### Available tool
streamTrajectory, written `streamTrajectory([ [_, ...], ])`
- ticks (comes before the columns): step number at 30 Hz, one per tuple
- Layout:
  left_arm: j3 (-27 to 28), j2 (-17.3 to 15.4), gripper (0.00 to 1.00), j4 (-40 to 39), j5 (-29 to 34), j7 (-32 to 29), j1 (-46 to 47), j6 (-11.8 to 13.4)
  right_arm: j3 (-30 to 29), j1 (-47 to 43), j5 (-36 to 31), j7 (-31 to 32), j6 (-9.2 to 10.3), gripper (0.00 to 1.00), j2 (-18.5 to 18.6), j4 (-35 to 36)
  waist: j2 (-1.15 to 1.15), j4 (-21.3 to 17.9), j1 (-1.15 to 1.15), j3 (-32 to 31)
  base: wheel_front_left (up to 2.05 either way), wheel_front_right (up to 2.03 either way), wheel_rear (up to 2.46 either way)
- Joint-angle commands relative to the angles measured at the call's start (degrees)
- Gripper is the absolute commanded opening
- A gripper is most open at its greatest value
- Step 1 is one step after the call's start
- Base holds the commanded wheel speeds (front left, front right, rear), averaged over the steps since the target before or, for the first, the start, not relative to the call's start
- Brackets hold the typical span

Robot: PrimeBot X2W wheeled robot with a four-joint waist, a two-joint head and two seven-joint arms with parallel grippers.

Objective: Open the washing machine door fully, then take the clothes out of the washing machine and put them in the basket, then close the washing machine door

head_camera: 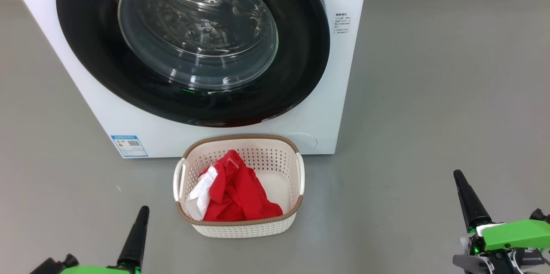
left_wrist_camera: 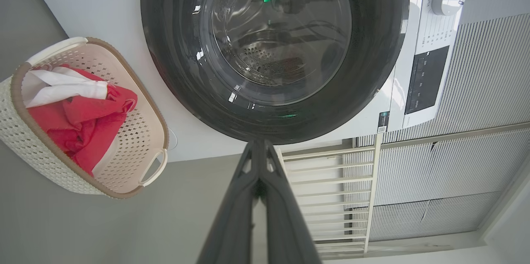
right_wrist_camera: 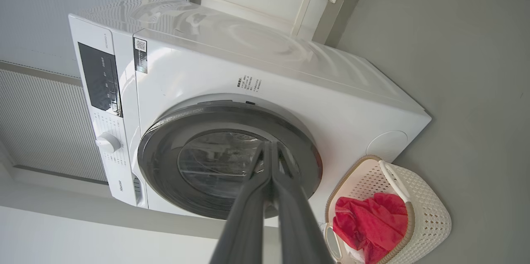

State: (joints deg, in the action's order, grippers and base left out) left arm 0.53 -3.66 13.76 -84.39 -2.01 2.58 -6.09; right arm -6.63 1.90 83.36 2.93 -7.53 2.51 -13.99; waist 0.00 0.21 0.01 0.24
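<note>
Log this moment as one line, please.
door: closed | clothes: in basket | left end effector: shut, empty | right end effector: shut, empty

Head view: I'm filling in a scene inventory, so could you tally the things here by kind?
Washing machine: 1
Washing machine door: 1
Basket: 1
Heap of clothes in the basket: 1 (separate garments cannot be told)
Tools: 2, left tool and right tool, both shut
Total: 6

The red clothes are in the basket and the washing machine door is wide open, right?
Not quite. The washing machine door is shut, not wide open; the head view shows it closed, with the drum seen only through its glass. The red clothes are in the basket.
</note>
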Motion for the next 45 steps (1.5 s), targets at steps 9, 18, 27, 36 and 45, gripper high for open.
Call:
streamTrajectory([
  [9, 3.15, -0.95, 0.0, -0.17, -7.3, -1.92, 3.14, -1.19, 1.2, 3.78, 7.3, 2.02, 0.04, 0.0, 1.14, 0.37, 0.0, -0.15, 0.0, -0.04, 0.0, 0.0, 0.0],
  [18, 3.73, -0.84, 0.0, 0.18, -9.66, -2.67, 3.42, -1.39, 1.13, 4.18, 9.66, 2.74, 0.04, 0.0, 1.12, 0.03, 0.0, -0.21, 0.0, -0.06, 0.0, 0.0, 0.0],
  [27, 3.96, -0.68, 0.0, 0.19, -9.46, -2.85, 3.44, -1.39, 1.01, 4.19, 9.55, 2.84, 0.04, 0.0, 1.03, 0.02, 0.0, -0.21, 0.0, -0.06, 0.0, 0.0, 0.0],
  [36, 4.15, -0.54, 0.0, 0.2, -9.31, -3.01, 3.45, -1.4, 0.91, 4.2, 9.47, 2.91, 0.04, 0.0, 0.97, 0.01, 0.0, -0.21, 0.0, -0.06, 0.0, 0.0, 0.0],
  [45, 4.36, -0.39, 0.0, 0.21, -9.12, -3.18, 3.47, -1.4, 0.8, 4.21, 9.38, 3.0, 0.04, 0.0, 0.89, 0.01, 0.0, -0.21, 0.0, -0.06, 0.0, 0.0, 0.0],
])
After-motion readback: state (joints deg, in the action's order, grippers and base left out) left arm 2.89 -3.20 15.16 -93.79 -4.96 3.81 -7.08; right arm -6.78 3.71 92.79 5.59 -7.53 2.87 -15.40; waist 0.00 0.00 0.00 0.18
